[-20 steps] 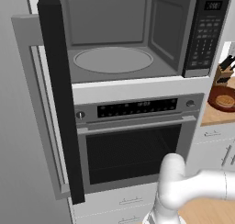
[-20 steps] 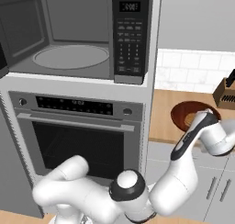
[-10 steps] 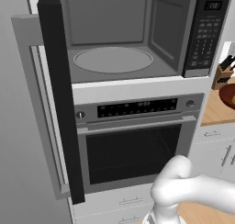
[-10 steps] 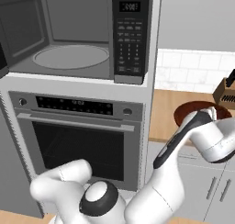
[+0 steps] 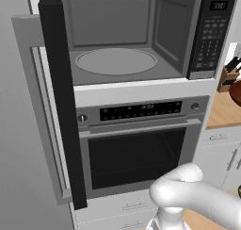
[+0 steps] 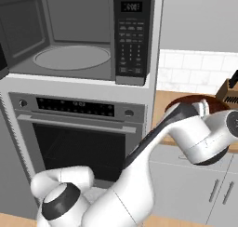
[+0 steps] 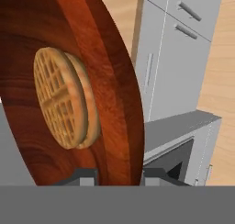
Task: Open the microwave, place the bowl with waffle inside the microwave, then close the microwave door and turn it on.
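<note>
Bowl (image 7: 69,58) with the waffle (image 7: 64,97) sitting in it is pinched by its rim in the end effector (image 7: 120,177), one finger inside the rim and one outside, so it's clamped on the wall. In the right base view the bowl (image 6: 186,100) is over at the table (image 6: 162,103) on the right, with the arm reaching across to it. The microwave (image 5: 136,36) has its door (image 5: 59,102) swung wide open to the left, turntable (image 5: 116,61) bare. So the cavity lies up and to the left of the grip, higher than the table. My guess: next is lift, keep it level, then carry it leftward into the opening.
</note>
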